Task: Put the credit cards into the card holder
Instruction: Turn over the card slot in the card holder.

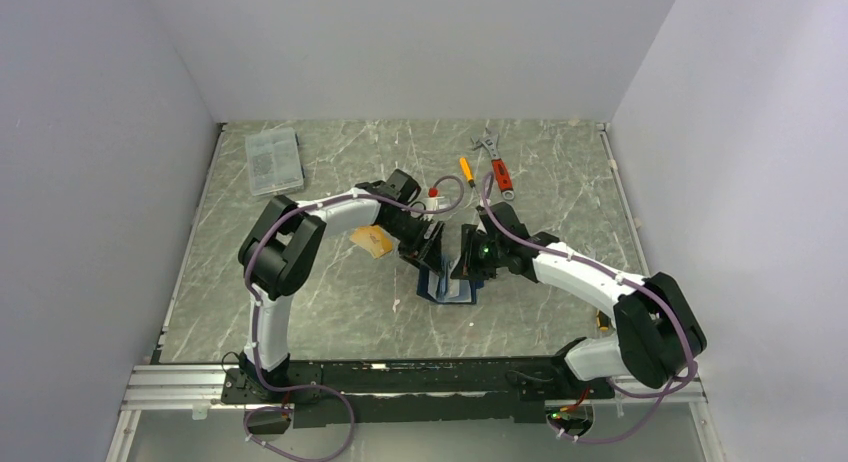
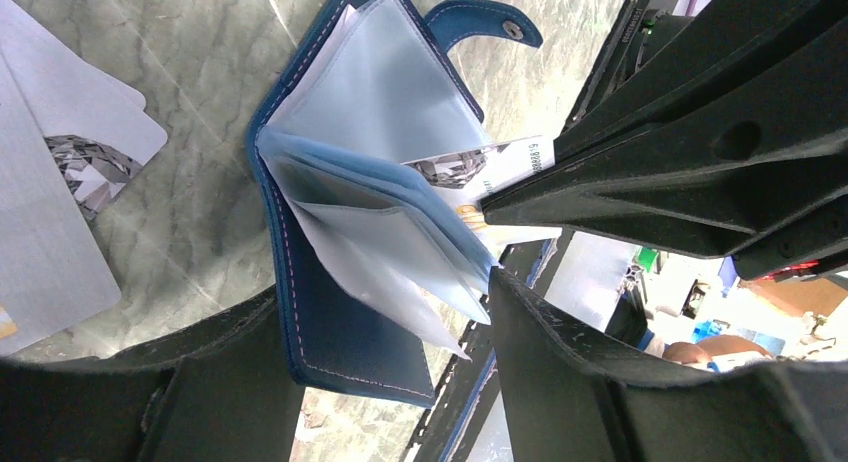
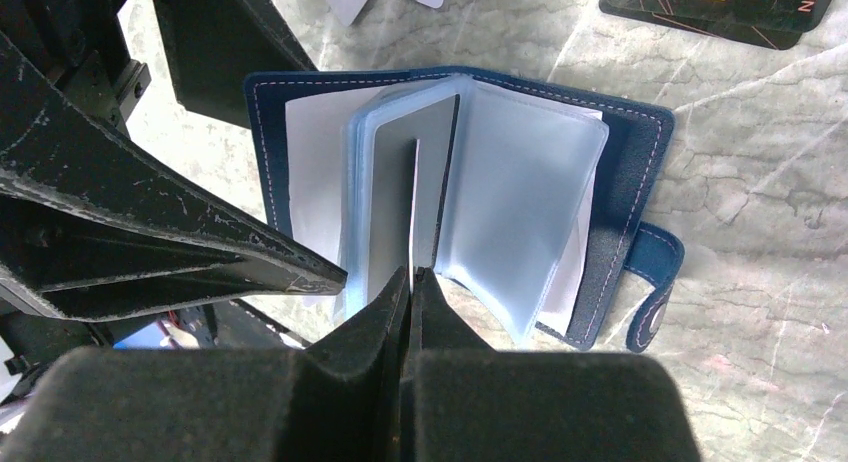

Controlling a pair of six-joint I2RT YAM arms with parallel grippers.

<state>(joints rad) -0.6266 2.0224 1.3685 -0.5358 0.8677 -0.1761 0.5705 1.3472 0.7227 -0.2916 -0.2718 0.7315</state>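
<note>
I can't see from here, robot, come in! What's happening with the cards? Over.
Right gripper shut on a silvery card, edge between the card holder's clear sleeves. Left gripper open, astride the holder. Spare cards lie off to the side.

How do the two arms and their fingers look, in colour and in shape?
The left arm and right arm have white links between bulky black joints. A thin purple cable runs along each. The fingers are matte black, wedge-shaped, finely scratched.

Black card (image 3: 700, 20) reads "NO"; silvery card's (image 2: 512, 165) digits blurred.
</note>
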